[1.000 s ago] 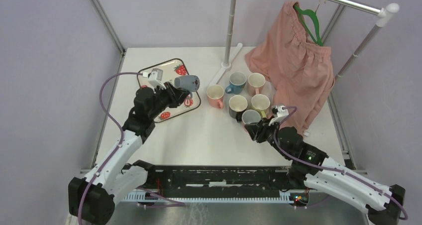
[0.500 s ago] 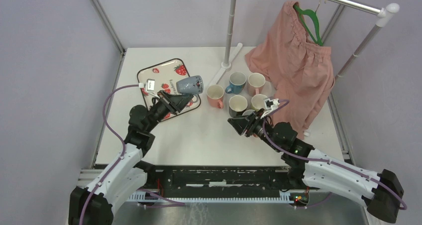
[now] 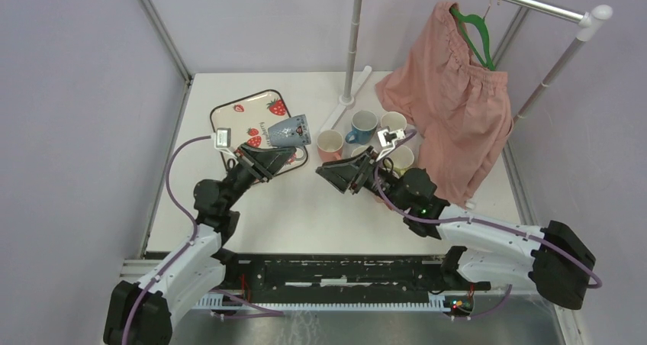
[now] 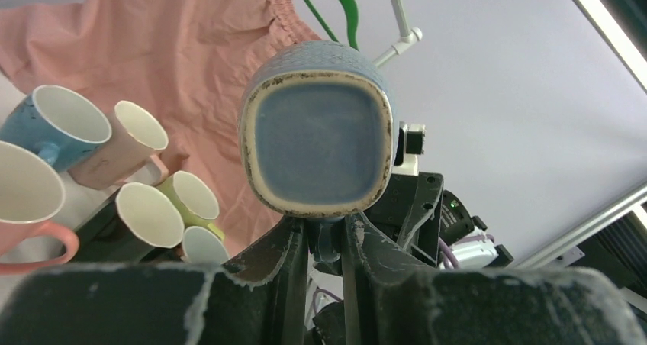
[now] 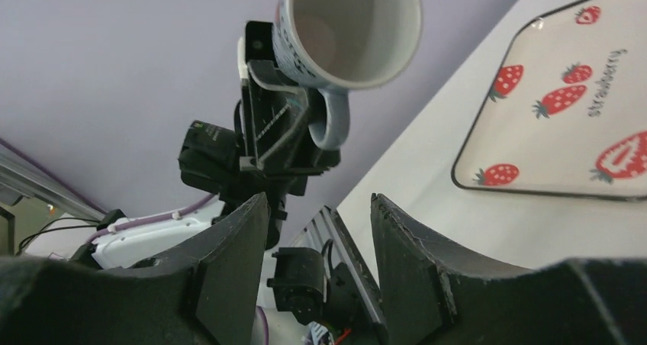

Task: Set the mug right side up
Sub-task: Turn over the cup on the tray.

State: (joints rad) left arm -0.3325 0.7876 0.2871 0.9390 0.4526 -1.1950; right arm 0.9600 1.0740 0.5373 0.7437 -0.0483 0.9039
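The grey-blue mug (image 3: 290, 131) hangs in the air over the near right corner of the strawberry tray (image 3: 233, 116), lying on its side with its mouth to the right. My left gripper (image 3: 281, 154) is shut on its handle from below. The left wrist view shows the mug's squarish base (image 4: 318, 146) above my left gripper (image 4: 326, 234), with the handle between the fingers. My right gripper (image 3: 326, 174) is open and empty, pointing left a short way from the mug. The right wrist view looks between the fingers of my right gripper (image 5: 320, 207) into the mug's white inside (image 5: 347, 24).
Several upright mugs, pink (image 3: 329, 143), blue (image 3: 364, 124) and pale pink (image 3: 394, 121), stand behind the right arm. A rack pole (image 3: 352, 47) rises at the table's back. Pink shorts (image 3: 450, 93) hang on a green hanger at the right.
My left arm drew back towards its base and tipped the mug's mouth to the right. My right arm swung left from the mug cluster towards the held mug, gripper open.
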